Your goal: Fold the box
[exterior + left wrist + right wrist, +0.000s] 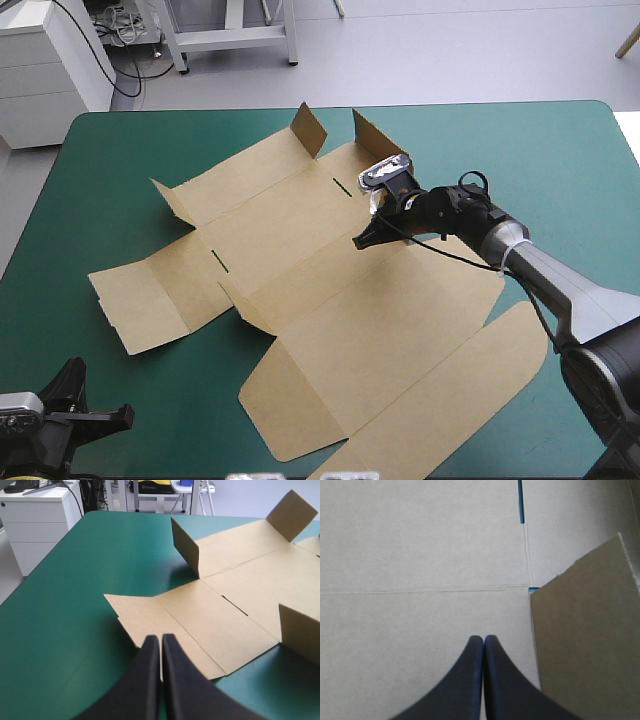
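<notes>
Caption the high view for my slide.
Shut right pincer over the brown box, spread flat with a few flaps raised.

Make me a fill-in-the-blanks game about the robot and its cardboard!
1. The box is a sheet of ___ board.
2. It lies on a table with a ___ cover.
3. The right gripper is over the box with its fingers ___.
4. The left gripper has its fingers ___ too.

Missing words: brown; teal-green; shut; shut.
</notes>
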